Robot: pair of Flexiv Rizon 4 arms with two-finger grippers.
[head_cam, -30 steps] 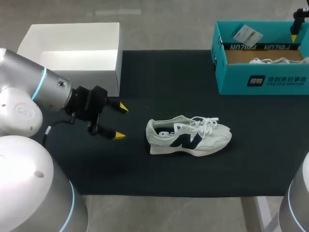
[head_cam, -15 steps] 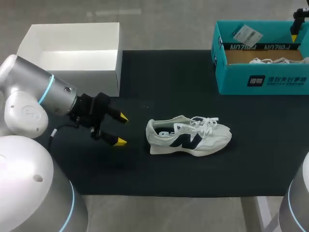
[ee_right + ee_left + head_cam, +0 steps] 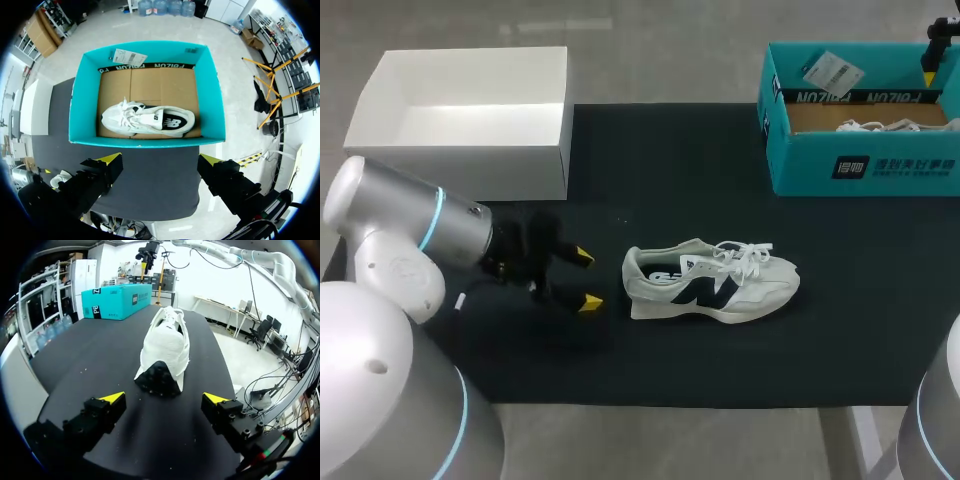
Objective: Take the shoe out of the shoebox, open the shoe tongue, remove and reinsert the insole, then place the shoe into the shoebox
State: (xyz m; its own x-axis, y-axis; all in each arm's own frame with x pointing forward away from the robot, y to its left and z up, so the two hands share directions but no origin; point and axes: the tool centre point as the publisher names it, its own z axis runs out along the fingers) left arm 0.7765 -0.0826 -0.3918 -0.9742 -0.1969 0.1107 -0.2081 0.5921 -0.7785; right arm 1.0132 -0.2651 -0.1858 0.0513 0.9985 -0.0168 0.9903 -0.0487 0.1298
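Shoe stands upright on the worktop, heel facing my spread left jaws, just apart. Probably light with a soft upper, so I'd pinch the stiffer heel collar. Right jaws spread above shoebox.

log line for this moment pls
left gripper: open, behind heel of white sneaker, apart | sneaker: on its sole on black mat | right gripper: open, above teal shoebox holding second sneaker

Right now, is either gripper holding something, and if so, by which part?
Nothing is held. The left gripper is open, just short of the heel of the shoe. The right gripper is open above the shoebox.
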